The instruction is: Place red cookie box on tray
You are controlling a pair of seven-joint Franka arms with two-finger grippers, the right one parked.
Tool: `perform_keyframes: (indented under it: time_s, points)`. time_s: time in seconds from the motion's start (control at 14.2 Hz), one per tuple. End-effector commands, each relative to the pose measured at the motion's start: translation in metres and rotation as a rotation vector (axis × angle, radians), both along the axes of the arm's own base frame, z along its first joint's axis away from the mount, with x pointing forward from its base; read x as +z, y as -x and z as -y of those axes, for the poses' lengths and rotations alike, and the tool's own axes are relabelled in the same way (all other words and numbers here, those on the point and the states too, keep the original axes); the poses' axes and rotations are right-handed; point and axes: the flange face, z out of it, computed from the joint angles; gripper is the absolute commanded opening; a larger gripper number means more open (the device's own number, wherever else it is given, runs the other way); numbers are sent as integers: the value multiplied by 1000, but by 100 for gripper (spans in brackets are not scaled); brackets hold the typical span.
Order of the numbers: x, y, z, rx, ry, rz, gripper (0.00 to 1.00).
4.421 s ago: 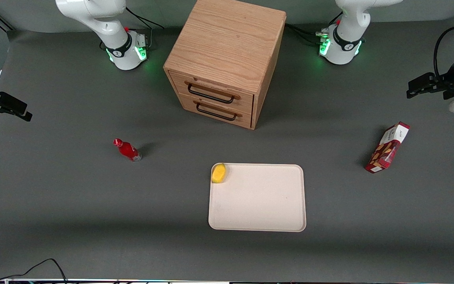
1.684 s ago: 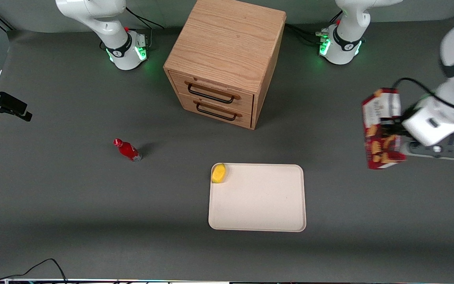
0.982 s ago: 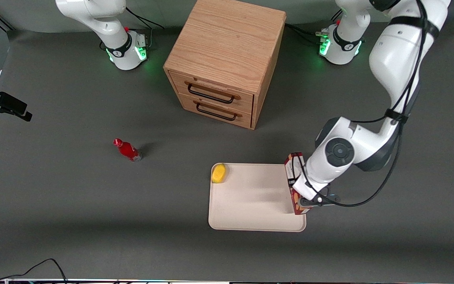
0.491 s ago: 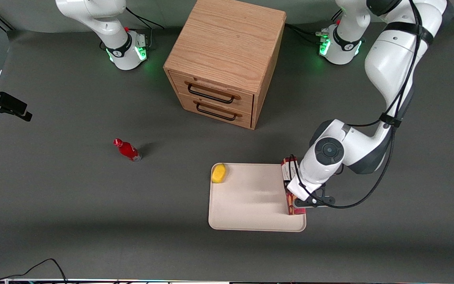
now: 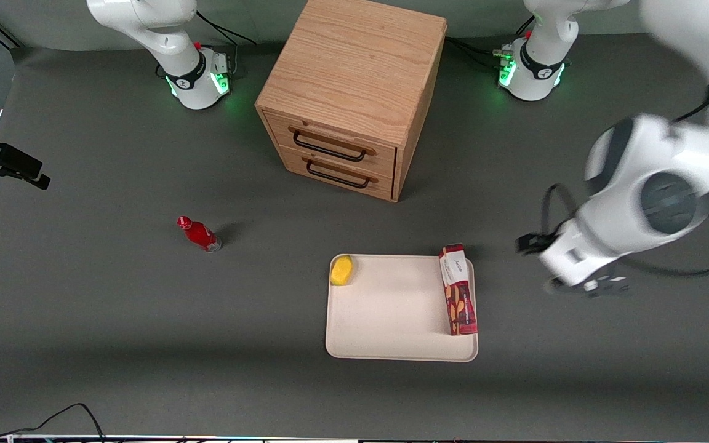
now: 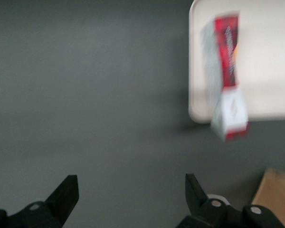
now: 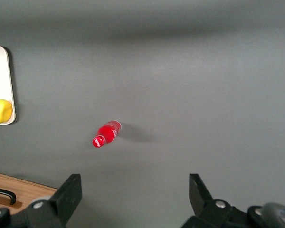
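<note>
The hand (image 6: 128, 199) has let go and drawn off, wide open and empty; the red cookie box (image 5: 458, 290) rests along the tray's (image 5: 391, 314) edge nearest it.

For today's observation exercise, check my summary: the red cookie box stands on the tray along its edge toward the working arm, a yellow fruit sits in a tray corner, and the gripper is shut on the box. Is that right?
One detail is wrong: the gripper is open, holds nothing, and is off the tray above bare table, as the left wrist view shows. The red cookie box and yellow fruit are as described.
</note>
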Motion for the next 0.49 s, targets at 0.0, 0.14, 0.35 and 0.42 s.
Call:
perform_keyframes:
  time_s: [0.0,0.14,0.35,0.42]
  points:
    - [57,70,-58,-91,14,-43,100]
    - [82,109,-92,-95,48,-28,100]
    - [102,126,-98,-101,51,-34,100]
    - [109,124,-97,-105,52,-37,100]
